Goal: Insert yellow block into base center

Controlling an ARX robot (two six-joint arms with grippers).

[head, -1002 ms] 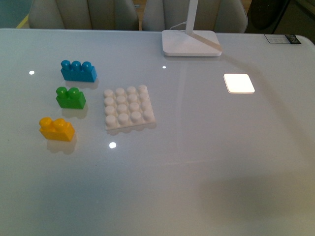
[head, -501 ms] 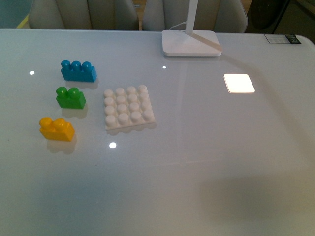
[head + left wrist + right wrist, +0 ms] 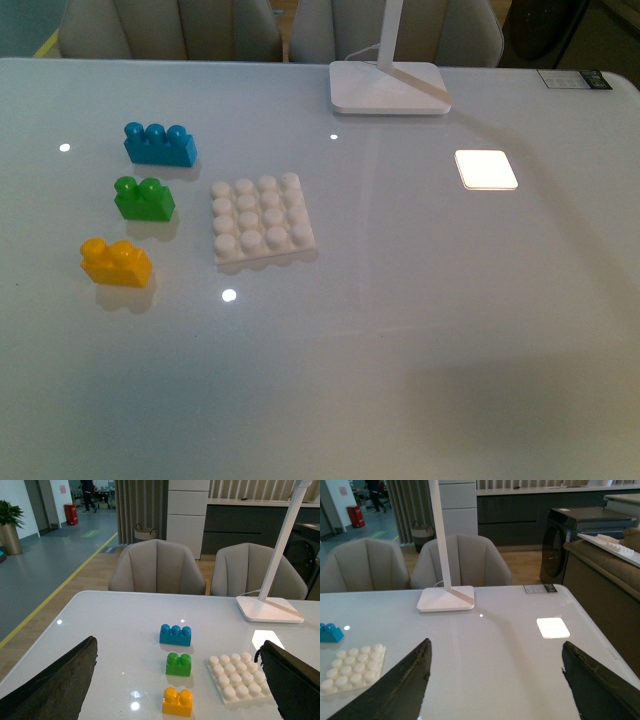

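Observation:
The yellow block [image 3: 116, 262] sits on the white table at the left front, with two studs up; it also shows in the left wrist view [image 3: 177, 702]. The white studded base [image 3: 262, 221] lies flat to its right and a little farther back, bare on top; it shows in the left wrist view [image 3: 239, 677] and partly in the right wrist view [image 3: 351, 668]. Neither arm shows in the front view. My left gripper [image 3: 180, 690] is open and empty, high above the table with the block between its fingers in view. My right gripper [image 3: 497, 685] is open and empty over bare table.
A green two-stud brick [image 3: 143, 198] and a blue three-stud brick [image 3: 159, 144] stand in a row behind the yellow block. A white lamp foot [image 3: 388, 87] stands at the back. A bright light patch [image 3: 486, 169] lies at the right. Chairs stand behind the table.

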